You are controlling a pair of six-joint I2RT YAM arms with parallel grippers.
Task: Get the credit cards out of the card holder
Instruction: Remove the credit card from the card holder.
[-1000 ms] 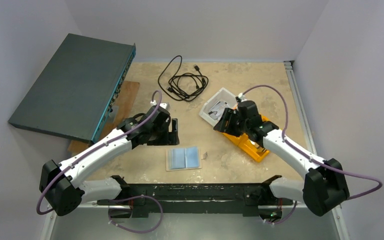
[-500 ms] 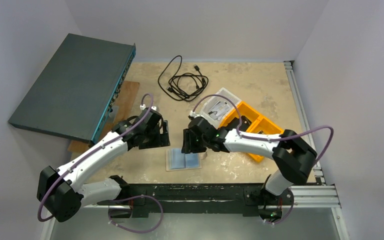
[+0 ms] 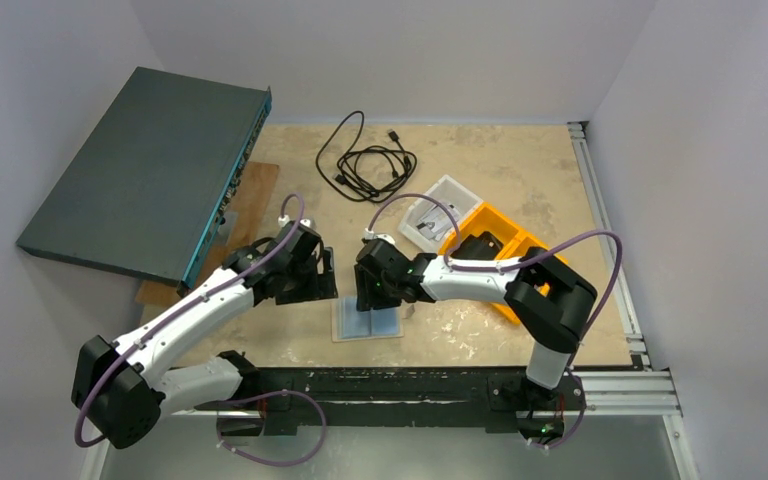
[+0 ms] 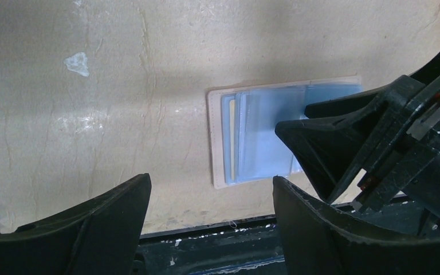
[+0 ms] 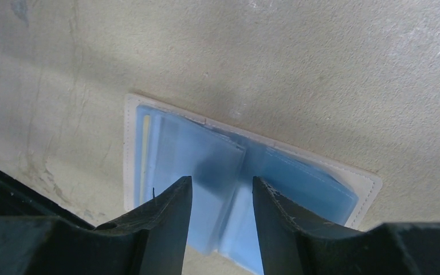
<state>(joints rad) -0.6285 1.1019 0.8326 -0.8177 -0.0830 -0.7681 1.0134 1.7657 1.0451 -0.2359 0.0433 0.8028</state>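
The card holder [image 3: 367, 318] lies open and flat near the table's front edge, cream outside and blue-grey inside with clear sleeves. A pale yellow card edge [image 5: 145, 143] shows in its left pocket. My right gripper [image 3: 375, 290] hangs just above the holder [image 5: 217, 149], tilted down over the centre fold. Its jaws [image 5: 222, 182] stand open with a narrow gap and nothing between them. My left gripper [image 3: 312, 285] hovers to the holder's left. It is open wide and empty in the left wrist view [image 4: 211, 182], with the holder [image 4: 258, 137] ahead and the right gripper [image 4: 378, 143] partly covering it.
An orange bin [image 3: 525, 255] and a white tray [image 3: 438, 212] stand at the right behind the right arm. A coiled black cable [image 3: 365, 160] lies at the back. A dark flat box [image 3: 145, 185] leans over a wooden board [image 3: 255, 195] at the left. A black rail [image 3: 380, 385] runs along the front edge.
The right arm swung left from over the orange bin to above the card holder, and its jaws narrowed. The left gripper shifted slightly left and nearer.
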